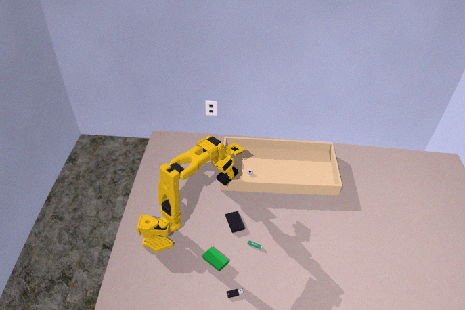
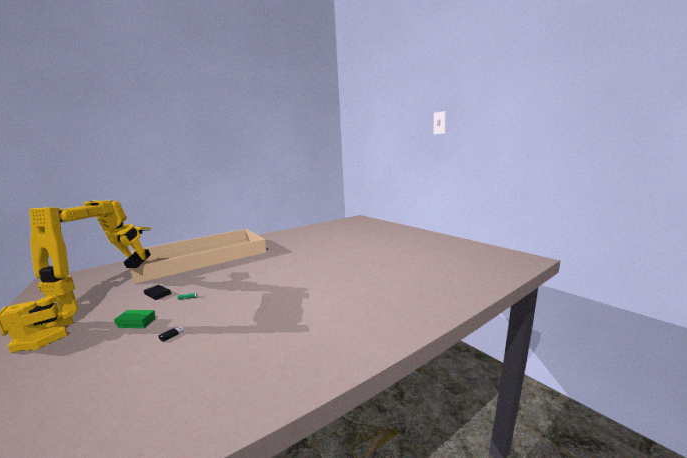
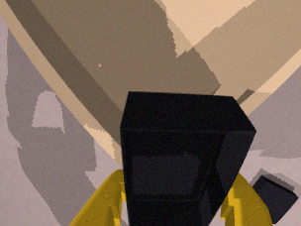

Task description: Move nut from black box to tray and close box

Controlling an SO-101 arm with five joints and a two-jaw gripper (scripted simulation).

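Top view: the nut (image 1: 250, 171) lies beside the gripper (image 1: 229, 173) (image 2: 137, 256) (image 3: 173, 198), clamped on the black box (image 1: 223, 179) (image 2: 134, 260) (image 3: 183, 116).

The yellow, five-jointed robot arm stands upright from its base, bends sharply at the elbow and reaches outward; its wrist angles down, the yellow hand (image 1: 228, 176) (image 2: 137, 258) (image 3: 173, 198) closed on something, tilted toward the surface.

Nut (image 1: 250, 171) in tray; box (image 1: 224, 178) (image 2: 134, 260) (image 3: 183, 164) held, lidless.
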